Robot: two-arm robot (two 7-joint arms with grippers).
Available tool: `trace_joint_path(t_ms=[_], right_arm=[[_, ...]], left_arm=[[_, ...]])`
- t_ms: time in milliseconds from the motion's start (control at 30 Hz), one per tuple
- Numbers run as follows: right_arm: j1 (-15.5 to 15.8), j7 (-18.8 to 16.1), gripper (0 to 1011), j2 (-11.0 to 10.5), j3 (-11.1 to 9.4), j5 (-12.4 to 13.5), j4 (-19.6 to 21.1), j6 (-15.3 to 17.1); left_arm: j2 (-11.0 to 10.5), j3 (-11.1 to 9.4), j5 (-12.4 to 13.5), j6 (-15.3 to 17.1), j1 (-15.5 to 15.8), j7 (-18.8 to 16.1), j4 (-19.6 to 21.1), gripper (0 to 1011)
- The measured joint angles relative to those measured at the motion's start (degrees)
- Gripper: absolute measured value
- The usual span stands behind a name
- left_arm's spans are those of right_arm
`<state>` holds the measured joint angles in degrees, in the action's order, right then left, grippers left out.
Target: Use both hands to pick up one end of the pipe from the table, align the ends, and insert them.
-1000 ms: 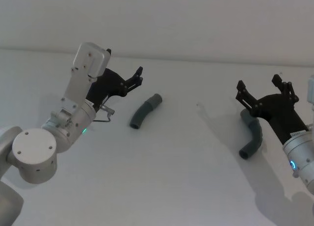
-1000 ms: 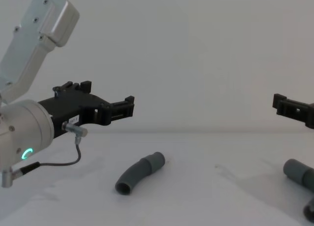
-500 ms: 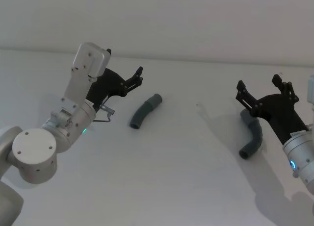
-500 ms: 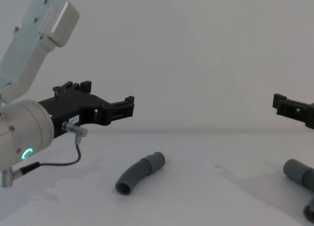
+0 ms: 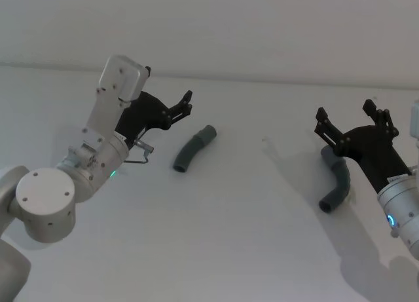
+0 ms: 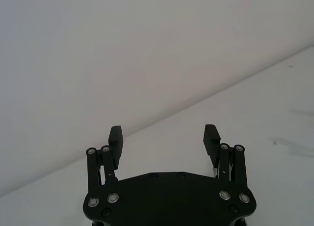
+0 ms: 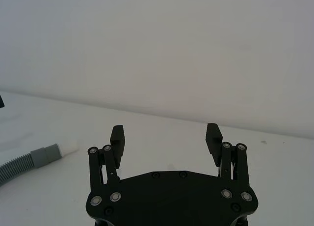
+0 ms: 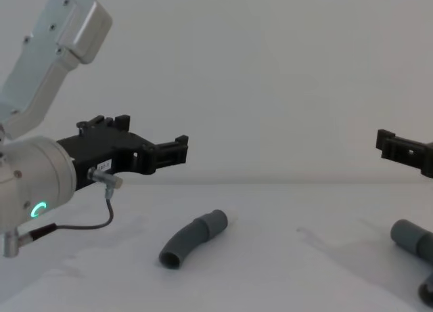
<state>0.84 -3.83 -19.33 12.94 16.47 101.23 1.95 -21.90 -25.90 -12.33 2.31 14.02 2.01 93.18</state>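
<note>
Aloft and released: left hand point(image 5: 187, 100) beside left pipe piece point(image 5: 192, 149), right hand point(image 5: 346, 112) over right pipe piece point(image 5: 338, 187)

Plain white wall point(image 5: 262, 27), soft light

We only partly see the upper end of the right pipe piece point(image 5: 340, 184): the right gripper point(image 5: 346, 118) covers it. Chest view crops both at its right edge. Label point(image 8: 103, 166) on the left gripper point(image 6: 164, 135) unreadable.

the left gripper point(image 5: 186, 101) has shifted a little to the right, toward the left pipe piece point(image 5: 193, 149).
</note>
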Motion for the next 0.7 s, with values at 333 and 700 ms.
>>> trace_joint_path(t_ms=[333,700], right_arm=[[0.00,0.00,1004,0.00,0.00,0.00,0.00,0.00],[0.00,0.00,1004,0.00,0.00,0.00,0.00,0.00]], left_arm=[[-0.23,0.56,-3.64,5.89,1.17,4.00,1.04,1001],[-1.08,1.03,-7.99,16.23,2.61,8.54,3.25,1001]])
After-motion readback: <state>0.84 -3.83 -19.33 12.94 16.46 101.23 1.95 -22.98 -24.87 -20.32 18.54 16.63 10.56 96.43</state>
